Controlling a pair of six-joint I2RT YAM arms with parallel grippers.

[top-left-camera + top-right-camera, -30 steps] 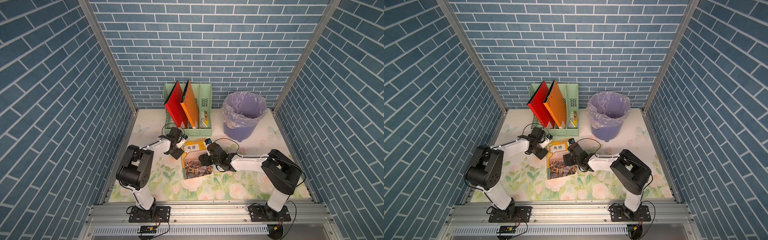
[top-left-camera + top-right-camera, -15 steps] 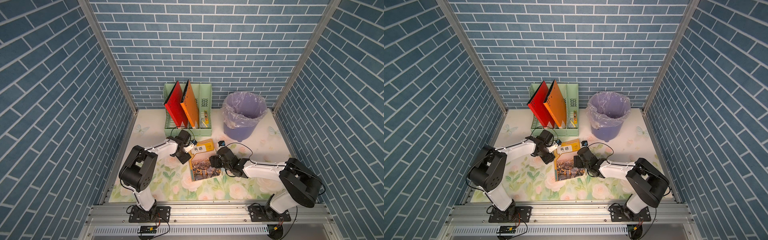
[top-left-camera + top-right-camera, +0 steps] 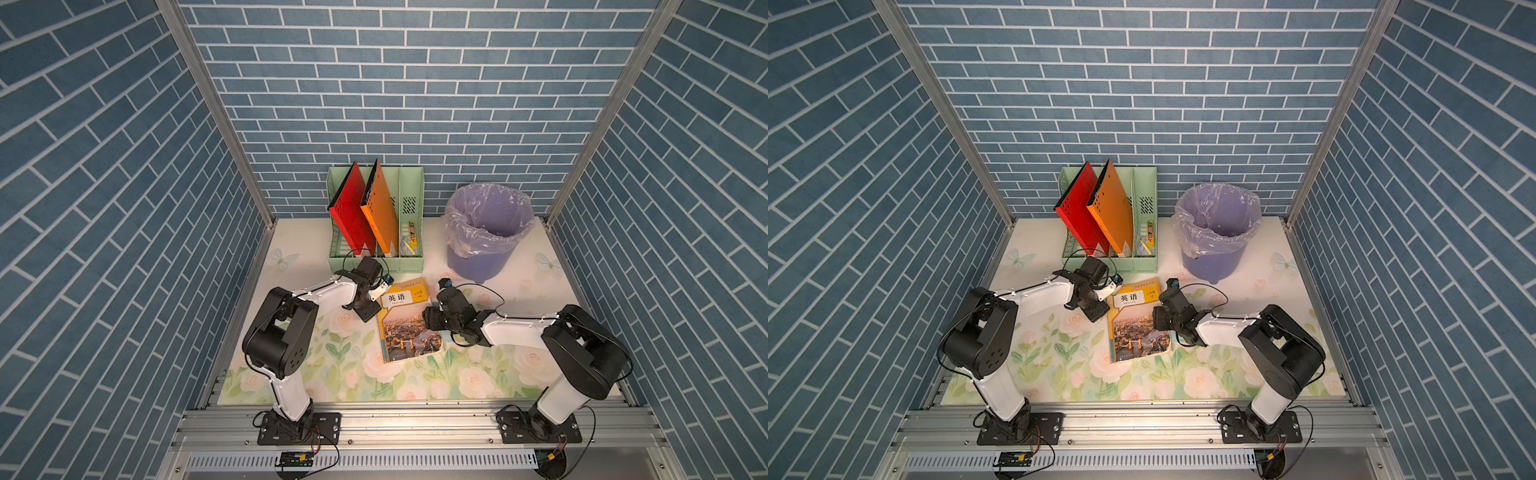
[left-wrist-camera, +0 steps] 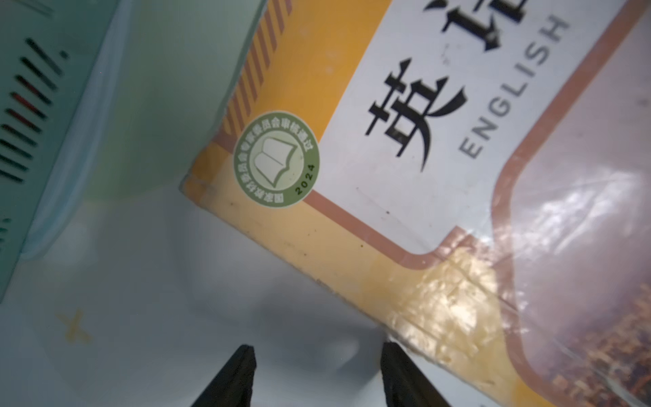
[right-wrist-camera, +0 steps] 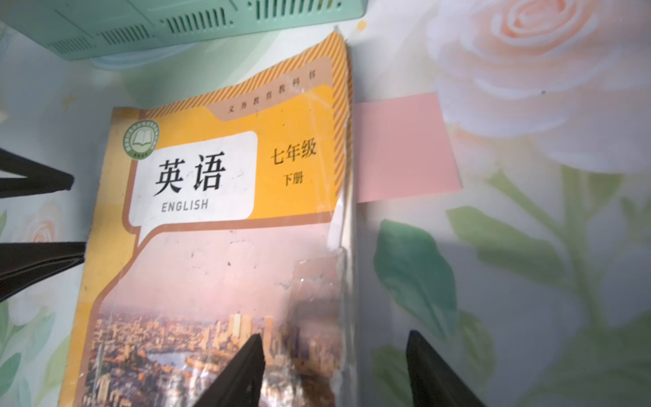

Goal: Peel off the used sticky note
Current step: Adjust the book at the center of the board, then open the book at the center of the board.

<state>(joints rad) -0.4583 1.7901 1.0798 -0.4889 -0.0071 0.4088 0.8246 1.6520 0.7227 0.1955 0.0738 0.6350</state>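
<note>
An orange English textbook (image 3: 405, 328) (image 3: 1133, 332) lies closed on the floral mat. A pink sticky note (image 5: 401, 148) pokes out flat from its page edge, near the far corner; in both top views it is hidden. My right gripper (image 5: 334, 338) (image 3: 430, 320) is open and straddles that page edge nearer me, one finger over the cover, the other over the mat. My left gripper (image 4: 318, 352) (image 3: 368, 311) is open low over the mat at the spine side, one finger close to the book's edge (image 4: 352, 289). Its fingers (image 5: 35, 179) also show in the right wrist view.
A green file rack (image 3: 376, 220) with red and orange folders stands just behind the book, close to the left gripper. A purple bin (image 3: 486, 232) with a plastic liner stands at the back right. Brick-patterned walls close in three sides.
The book has shifted a little to the right, with both grippers moving alongside it. Both pairs of jaws have narrowed somewhat.
</note>
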